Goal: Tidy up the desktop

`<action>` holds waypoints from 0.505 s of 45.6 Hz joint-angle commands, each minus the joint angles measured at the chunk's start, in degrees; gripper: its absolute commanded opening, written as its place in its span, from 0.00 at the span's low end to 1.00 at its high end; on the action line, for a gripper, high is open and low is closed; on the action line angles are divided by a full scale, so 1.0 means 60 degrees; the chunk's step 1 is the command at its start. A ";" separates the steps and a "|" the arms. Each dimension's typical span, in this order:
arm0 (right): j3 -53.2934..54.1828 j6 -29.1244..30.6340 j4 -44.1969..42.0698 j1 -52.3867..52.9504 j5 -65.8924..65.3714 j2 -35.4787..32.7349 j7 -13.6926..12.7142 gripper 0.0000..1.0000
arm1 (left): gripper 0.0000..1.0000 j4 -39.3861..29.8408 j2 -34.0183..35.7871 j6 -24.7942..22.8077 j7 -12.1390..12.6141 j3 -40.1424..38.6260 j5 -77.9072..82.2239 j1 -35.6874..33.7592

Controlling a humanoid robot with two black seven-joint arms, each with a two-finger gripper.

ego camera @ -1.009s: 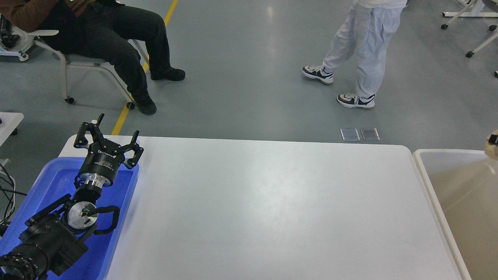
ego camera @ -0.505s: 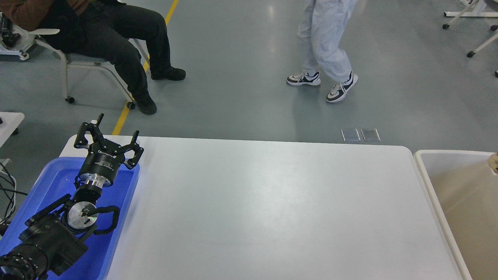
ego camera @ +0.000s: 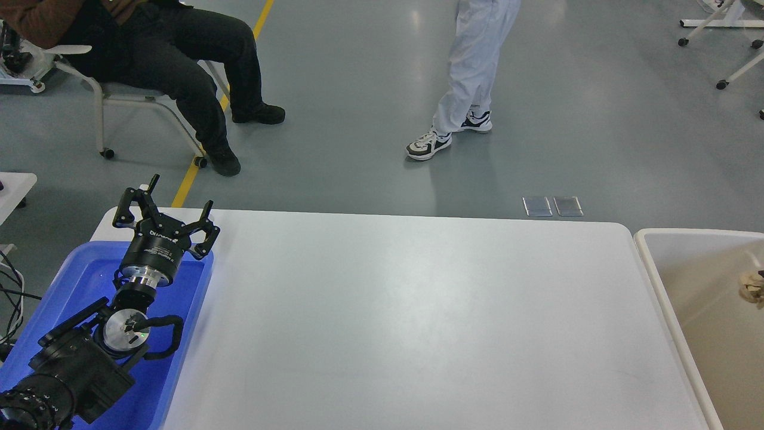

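Above blue tray (ego camera: 83, 280), left fingers (ego camera: 206, 210) spread, desktop (ego camera: 418, 316) alongside

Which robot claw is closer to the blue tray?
The left. The left claw hangs open just above the far end of the blue tray. The right claw is not in view, so its spot cannot be told.

The matte black left arm (ego camera: 71, 364) is showing a round silver joint face, a looping black cable and a bright metal ring beneath a cylindrical black wrist with small white lettering; its black two-finger left gripper (ego camera: 177, 192) is showing jointed linkage fingers.
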 commanded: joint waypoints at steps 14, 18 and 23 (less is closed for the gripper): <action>0.1778 -0.0548 -0.0005 -0.0424 0.0171 0.0663 -0.0575 0.58 | 1.00 0.0000 -0.0003 0.0000 0.0000 0.0000 -0.0003 0.0008; 0.2012 -0.0548 -0.0005 -0.0454 0.0171 0.0663 -0.0575 0.81 | 1.00 0.0000 -0.0003 0.0000 0.0000 0.0000 -0.0003 -0.0006; 0.2232 -0.0563 -0.0005 -0.0454 0.0171 0.0663 -0.0575 0.95 | 1.00 0.0000 -0.0003 0.0000 0.0000 0.0000 -0.0003 -0.0006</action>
